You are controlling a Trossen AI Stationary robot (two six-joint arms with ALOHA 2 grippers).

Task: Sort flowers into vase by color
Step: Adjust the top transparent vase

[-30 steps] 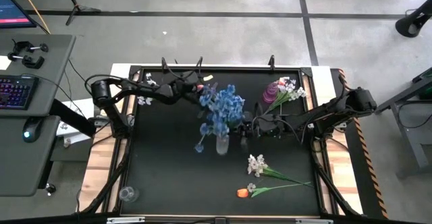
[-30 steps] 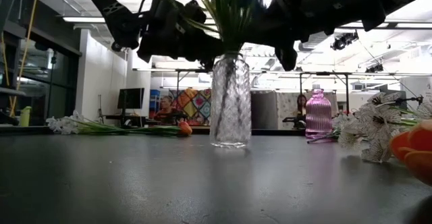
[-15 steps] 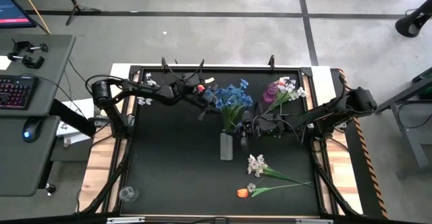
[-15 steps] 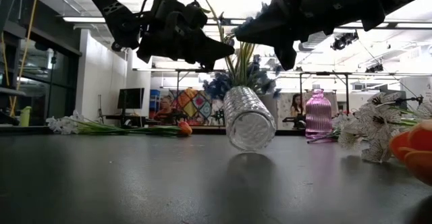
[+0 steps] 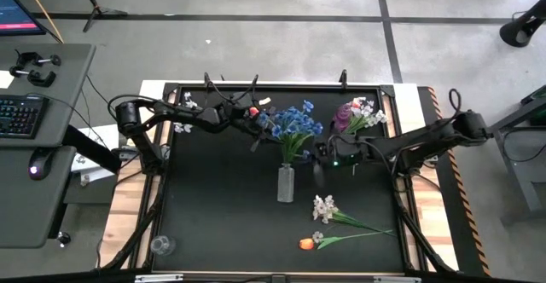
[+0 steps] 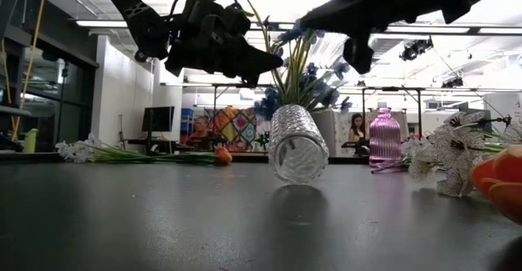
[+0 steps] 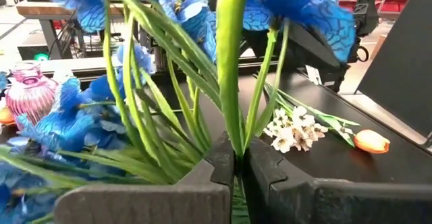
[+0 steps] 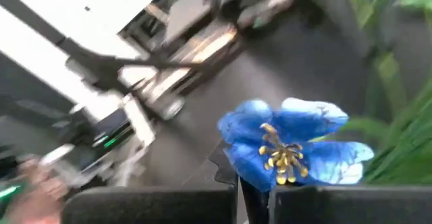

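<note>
Left gripper (image 5: 256,123) clenched on the green stems of the blue flowers (image 5: 294,123), pinched right between its fingers (image 7: 223,163) in the left wrist view, blossoms fanned out just past the tips. Raised above the table (image 5: 213,206), near the back middle. Right gripper (image 5: 317,153) closed too, just beside the blue spray on its other side; one blue blossom (image 8: 287,146) right at its fingertips in the right wrist view, whether pinched or only touching cannot tell.

Clear vase (image 5: 285,183) tilted at the table's middle, mouth toward the blue stems; whether the stem ends reach inside cannot tell. Pink vase (image 5: 348,114) upright at the back right, with white flowers (image 5: 367,111) beside it. Near the front right, a white spray (image 5: 324,208) and an orange tulip (image 5: 307,244) flat on the table, close together. Back left, more white blossoms (image 6: 77,150) and another orange tulip (image 6: 223,155) lying flat. Small clear cup (image 5: 159,245) at the front left corner.
</note>
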